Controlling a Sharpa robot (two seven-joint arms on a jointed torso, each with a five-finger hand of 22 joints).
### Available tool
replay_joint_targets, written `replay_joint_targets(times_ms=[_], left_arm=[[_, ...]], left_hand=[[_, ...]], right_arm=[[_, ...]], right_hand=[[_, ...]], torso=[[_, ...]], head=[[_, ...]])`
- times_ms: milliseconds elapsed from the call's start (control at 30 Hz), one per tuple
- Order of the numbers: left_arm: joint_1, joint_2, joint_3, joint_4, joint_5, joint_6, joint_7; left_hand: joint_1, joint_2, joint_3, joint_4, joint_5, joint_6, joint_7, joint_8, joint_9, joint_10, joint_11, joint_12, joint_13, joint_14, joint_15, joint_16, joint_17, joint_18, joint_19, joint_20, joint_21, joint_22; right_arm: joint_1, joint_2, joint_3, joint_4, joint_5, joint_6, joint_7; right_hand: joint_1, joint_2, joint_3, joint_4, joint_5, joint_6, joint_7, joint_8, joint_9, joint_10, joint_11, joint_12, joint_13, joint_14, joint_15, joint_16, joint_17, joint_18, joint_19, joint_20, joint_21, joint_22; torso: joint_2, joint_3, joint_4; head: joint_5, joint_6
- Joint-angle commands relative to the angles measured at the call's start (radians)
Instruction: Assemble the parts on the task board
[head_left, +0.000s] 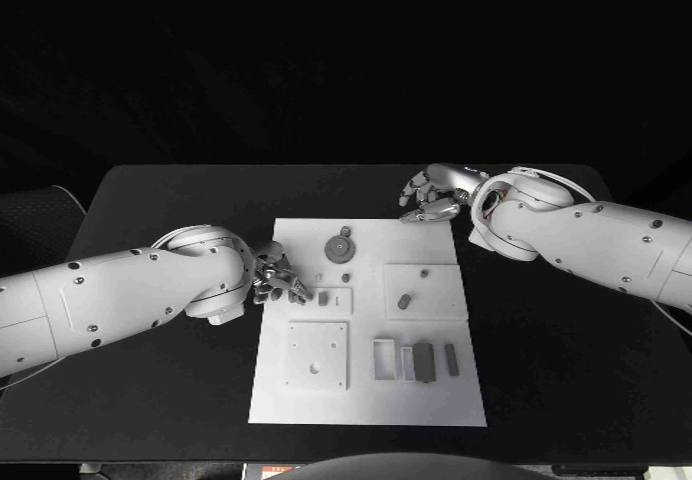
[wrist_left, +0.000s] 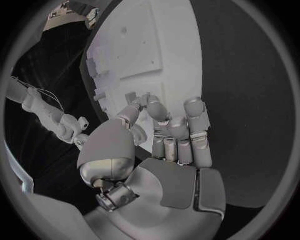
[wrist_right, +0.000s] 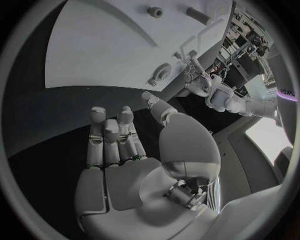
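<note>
Head view, taken from the near edge outward: the task board (head_left: 289, 400) lies in the middle of the black table (head_left: 144, 400), long side running away from the robot. Nearest, at about five o'clock of the board's centre, a row of upright grey parts (head_left: 418, 360) stands beside a raised square plate (head_left: 317, 355) at seven o'clock. Farther out, a small peg (head_left: 405, 299) lies on a second square at three o'clock, and a round geared part (head_left: 340, 246) sits toward twelve o'clock.

At nine o'clock the left hand (head_left: 274, 279) hovers over the board's left edge, fingers curled closed together and nothing between them, as the left wrist view confirms. Farthest, at one o'clock just off the board's far corner, the right hand (head_left: 434, 195) hangs over bare table, fingers apart and also empty.

No part is held, so the step looks like reaching for a first pick. Next, I judge, the left hand must lower onto a small part nearby and pinch it cleanly.
</note>
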Motion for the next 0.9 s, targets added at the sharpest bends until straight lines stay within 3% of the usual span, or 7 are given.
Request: replay_joint_targets(times_ms=[33,300,533,900], left_arm=[[-0.005,0.000,-0.005,-0.005,0.004,0.008,-0.018],[-0.006,-0.005,-0.005,-0.008,0.038,0.003,-0.012],[-0.006,-0.008,-0.004,-0.009,0.054,0.000,-0.005],[-0.006,-0.016,-0.004,-0.013,0.082,0.000,-0.001]], left_hand=[[-0.003,0.003,-0.001,-0.001,-0.003,-0.002,0.004,-0.004,0.002,-0.007,-0.003,0.005,0.001,-0.007,-0.001,0.005,0.001,0.006,-0.009,-0.001,-0.001,0.019],[0.026,0.025,-0.014,-0.039,-0.003,-0.014,0.007,-0.007,0.004,-0.012,-0.001,0.006,0.000,-0.011,0.000,0.005,0.001,0.006,-0.013,-0.001,0.000,0.019],[-0.001,-0.010,-0.025,-0.026,-0.003,-0.021,0.010,-0.014,0.001,-0.016,0.001,0.007,0.001,-0.013,0.002,0.004,0.000,0.006,-0.015,-0.001,-0.002,0.017],[-0.007,-0.021,-0.020,-0.015,-0.003,-0.020,0.010,-0.015,0.000,-0.017,0.001,0.008,0.001,-0.013,0.002,0.004,0.000,0.007,-0.015,-0.002,-0.003,0.017]], right_arm=[[0.000,0.000,0.000,0.001,0.000,0.013,0.006],[0.000,0.000,0.000,0.000,0.000,0.013,0.006],[0.000,0.000,0.000,-0.001,0.000,0.013,0.006],[0.000,0.001,0.000,-0.003,0.000,0.012,0.006]], right_hand=[[-0.002,0.011,-0.003,0.000,0.005,0.000,0.005,-0.004,-0.001,-0.007,0.003,0.006,-0.001,0.007,0.001,-0.005,-0.001,0.011,0.005,-0.003,-0.004,0.012],[-0.002,0.011,-0.003,0.000,0.005,0.000,0.005,-0.004,-0.001,-0.007,0.003,0.006,-0.002,0.007,0.001,-0.005,-0.001,0.011,0.005,-0.003,-0.004,0.012],[-0.002,0.011,-0.003,0.000,0.005,0.000,0.005,-0.004,-0.001,-0.007,0.003,0.006,-0.002,0.007,0.001,-0.005,-0.001,0.011,0.005,-0.003,-0.004,0.012],[-0.002,0.011,-0.003,0.000,0.005,-0.001,0.006,-0.004,-0.001,-0.007,0.003,0.006,-0.002,0.007,0.001,-0.005,-0.001,0.011,0.005,-0.003,-0.004,0.012]], torso=[[0.000,-0.0003,0.0001],[0.000,-0.0011,0.0000],[0.000,-0.0017,0.0003],[0.000,-0.0010,0.0004]], head=[[0.000,0.000],[-0.001,0.000],[-0.002,-0.001],[-0.002,0.000]])
